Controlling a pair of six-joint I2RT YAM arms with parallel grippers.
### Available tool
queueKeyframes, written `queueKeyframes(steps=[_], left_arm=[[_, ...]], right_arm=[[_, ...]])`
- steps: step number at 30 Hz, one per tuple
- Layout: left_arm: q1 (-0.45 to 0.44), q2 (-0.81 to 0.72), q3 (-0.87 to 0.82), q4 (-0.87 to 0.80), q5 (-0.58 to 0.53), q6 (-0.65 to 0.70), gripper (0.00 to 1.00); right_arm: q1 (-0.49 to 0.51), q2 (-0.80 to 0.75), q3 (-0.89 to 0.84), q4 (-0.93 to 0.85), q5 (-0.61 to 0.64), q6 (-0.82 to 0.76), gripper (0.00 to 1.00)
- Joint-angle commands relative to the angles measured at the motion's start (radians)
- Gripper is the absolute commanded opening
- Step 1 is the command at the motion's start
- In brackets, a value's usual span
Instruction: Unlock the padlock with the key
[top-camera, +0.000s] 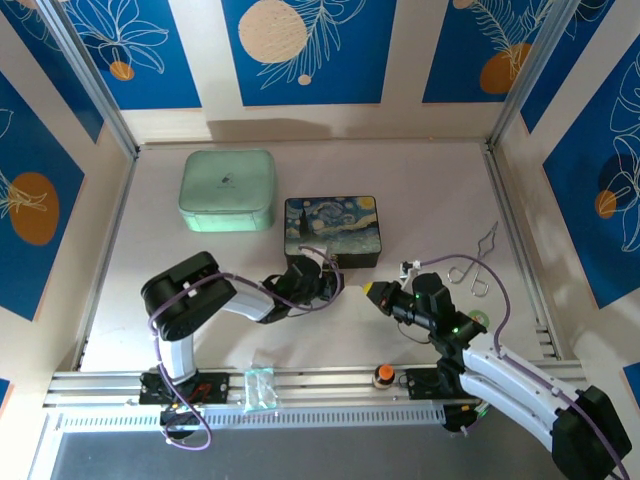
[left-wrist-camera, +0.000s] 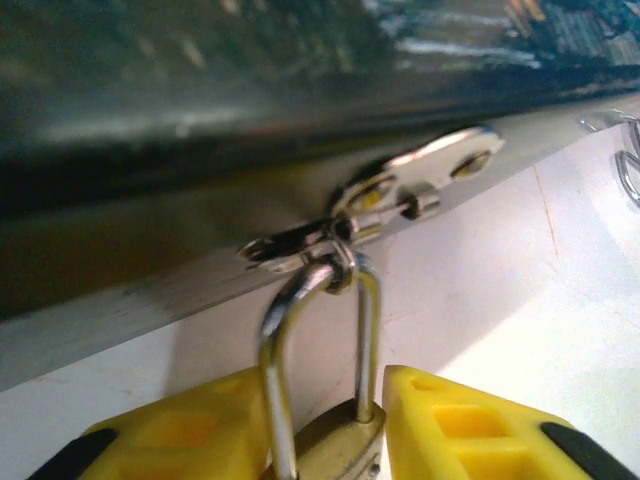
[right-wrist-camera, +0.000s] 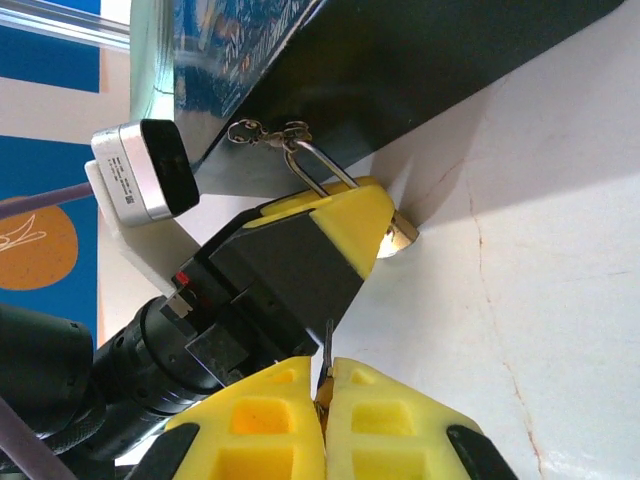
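The padlock (left-wrist-camera: 335, 440) hangs by its shackle from the small hasp (left-wrist-camera: 410, 185) on the near side of the box (top-camera: 330, 228), approx. at the centre of the table, so it can swing freely. I think this is why the L gripper (left-wrist-camera: 323, 400) comes from the left and takes it first. Its two yellow fingers (left-wrist-camera: 190, 430) stand on both sides of the brass body and seem to touch it, i.e. a pinch that holds the lock steady. The bottom of the lock, where the keyhole should be, sticks out past the finger toward the right and stays free. The R gripper (right-wrist-camera: 323, 372) waits just beside it, on the right, with fingers pressed together on the key (right-wrist-camera: 327, 347). Only a thin blade shows between the tips, pointing toward the lock. The key does not touch the lock yet. Next step is prob. to line up the blade with the keyhole, w/o pushing the lock sideways.
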Motion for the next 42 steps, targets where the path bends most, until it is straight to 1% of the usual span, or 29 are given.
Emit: queueKeyframes(steps=[1, 3, 6, 9, 13, 15, 16, 19, 20, 22, 25, 28, 31, 34, 39, 42], left_arm=[[-0.023, 0.04, 0.004, -0.033, -0.074, -0.038, 0.29], [-0.027, 0.037, 0.006, -0.046, -0.094, -0.04, 0.25], [-0.029, 0.017, -0.003, -0.036, -0.084, -0.046, 0.18], [-0.029, -0.019, -0.003, -0.071, -0.093, -0.092, 0.17], [-0.029, -0.067, -0.037, -0.048, -0.114, -0.228, 0.13], [-0.029, -0.081, -0.053, -0.018, -0.118, -0.281, 0.12], [-0.028, -0.082, -0.057, -0.002, -0.112, -0.308, 0.11], [-0.026, -0.071, -0.069, 0.072, -0.091, -0.4, 0.05], [-0.026, -0.068, -0.068, 0.086, -0.087, -0.422, 0.03], [-0.027, -0.066, -0.065, 0.093, -0.087, -0.462, 0.01], [-0.027, -0.072, -0.065, 0.105, -0.09, -0.512, 0.0], [-0.03, -0.088, -0.059, 0.114, -0.085, -0.556, 0.0], [-0.035, -0.097, -0.052, 0.125, -0.081, -0.607, 0.0], [-0.039, -0.099, -0.067, 0.178, -0.093, -0.668, 0.0], [-0.043, -0.108, -0.081, 0.21, -0.108, -0.722, 0.0], [-0.044, -0.098, -0.076, 0.221, -0.103, -0.779, 0.0]], right_arm=[[0.017, 0.0, -0.002, 0.015, 0.037, 0.03, 0.0], [0.025, 0.0, -0.001, 0.013, 0.047, 0.03, 0.0], [0.031, 0.022, -0.003, 0.014, 0.057, 0.041, 0.0], [0.015, 0.098, -0.011, 0.054, 0.025, 0.084, 0.0], [-0.011, 0.258, -0.047, 0.29, -0.055, 0.169, 0.0], [-0.009, 0.314, -0.046, 0.345, -0.068, 0.215, 0.0], [-0.002, 0.328, -0.042, 0.36, -0.063, 0.245, 0.0], [0.039, 0.311, -0.035, 0.323, 0.017, 0.325, 0.0], [0.059, 0.295, -0.032, 0.297, 0.058, 0.349, 0.0], [0.12, 0.25, -0.032, 0.239, 0.178, 0.395, 0.0], [0.201, 0.198, -0.038, 0.166, 0.336, 0.457, 0.0], [0.256, 0.188, -0.063, 0.176, 0.432, 0.52, 0.0], [0.289, 0.201, -0.075, 0.198, 0.497, 0.553, 0.0], [0.302, 0.208, -0.077, 0.239, 0.545, 0.581, 0.0], [0.32, 0.234, -0.04, 0.26, 0.607, 0.547, 0.0], [0.317, 0.278, -0.042, 0.33, 0.624, 0.52, 0.0]])
